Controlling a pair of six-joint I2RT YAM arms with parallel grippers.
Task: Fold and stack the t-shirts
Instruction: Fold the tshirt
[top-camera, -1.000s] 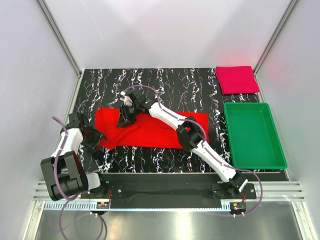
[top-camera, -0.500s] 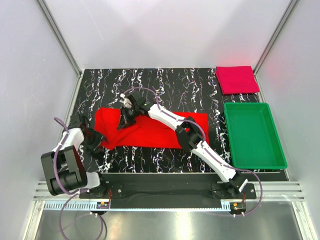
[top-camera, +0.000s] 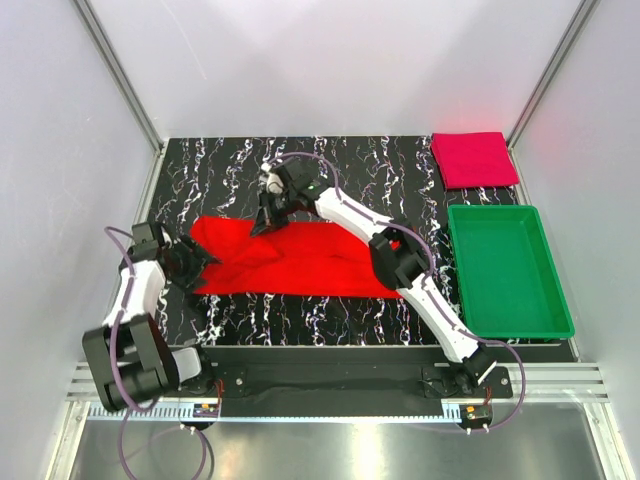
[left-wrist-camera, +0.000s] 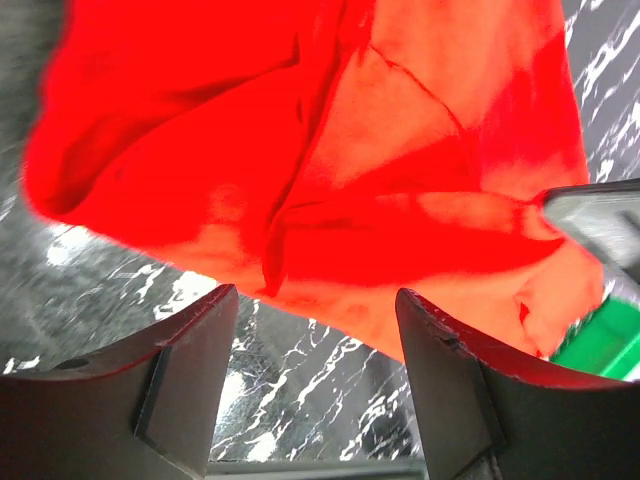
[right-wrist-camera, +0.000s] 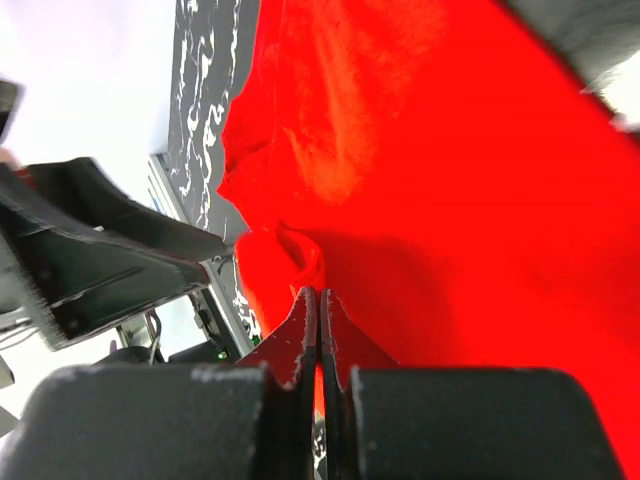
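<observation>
The bright red t-shirt (top-camera: 310, 258) lies spread across the middle of the black marbled table. My right gripper (top-camera: 268, 222) is at its far left edge, shut on a pinch of the red cloth (right-wrist-camera: 450, 180), with the fingertips (right-wrist-camera: 308, 300) pressed together. My left gripper (top-camera: 200, 268) hovers at the shirt's near left corner. Its jaws stand open over bare table (left-wrist-camera: 315, 300), and the red cloth (left-wrist-camera: 330, 150) starts just beyond the tips. The darker crimson t-shirt (top-camera: 473, 158) lies folded at the far right corner.
A green plastic tray (top-camera: 507, 270) stands on the right side of the table, below the folded crimson t-shirt. White walls with metal posts close in the left, back and right. My left arm (right-wrist-camera: 90, 260) shows close by in the right wrist view.
My right gripper has shut on the red t-shirt's left edge and moved back and to the right, drawing the cloth with it. My left gripper has opened wider near the left corner.
</observation>
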